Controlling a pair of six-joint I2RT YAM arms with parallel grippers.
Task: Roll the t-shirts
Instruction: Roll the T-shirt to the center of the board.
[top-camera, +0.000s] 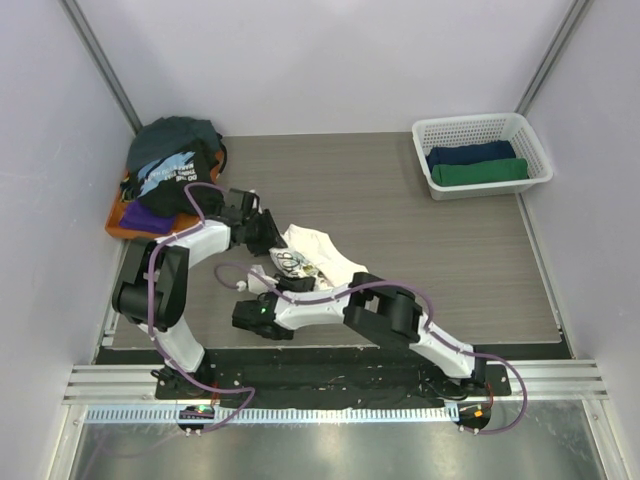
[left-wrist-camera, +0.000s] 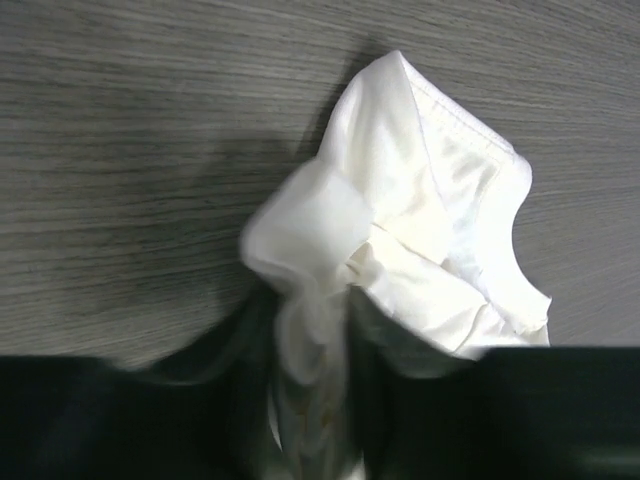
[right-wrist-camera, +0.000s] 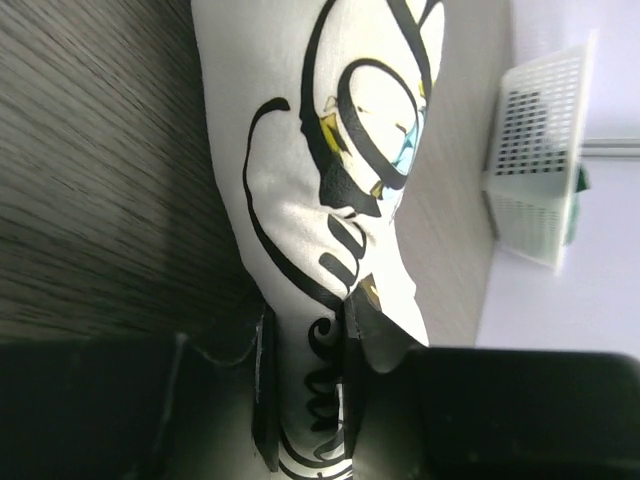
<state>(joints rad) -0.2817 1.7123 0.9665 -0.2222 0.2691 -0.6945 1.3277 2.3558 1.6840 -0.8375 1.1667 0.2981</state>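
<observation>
We see the cream tee (top-camera: 322, 256) lying crumpled near the middle of the surface (top-camera: 420, 250), just ahead of both arms. It stretches from a bunched white end on the left to a flatter part on the right, with dark script and some colour print showing on its near side.

The left pincer (top-camera: 264, 232) reaches in from the left and is opening on the tee's far-left end. In the left wrist view, a wad of plain white cloth runs down between the jaws, and a hemmed edge fans out beyond them over the wood grain.

The right pincer (top-camera: 288, 274) comes in from the near side and is clamped on the printed part. In the right wrist view, a band of cloth with black script passes straight between the jaws. The two pincers sit close together, at neighbouring parts of the same tee.

At the far right corner stands the basket (top-camera: 470, 124). It holds a navy tee (top-camera: 470, 153) and a green tee (top-camera: 482, 172), both rolled and lying side by side.

At the far left, the tray (top-camera: 117, 228) carries a loose pile. A teal tee (top-camera: 178, 130) is on top. Below it is a black tee (top-camera: 172, 172) with pale-blue print, and a purple tee (top-camera: 150, 216) lies underneath.
</observation>
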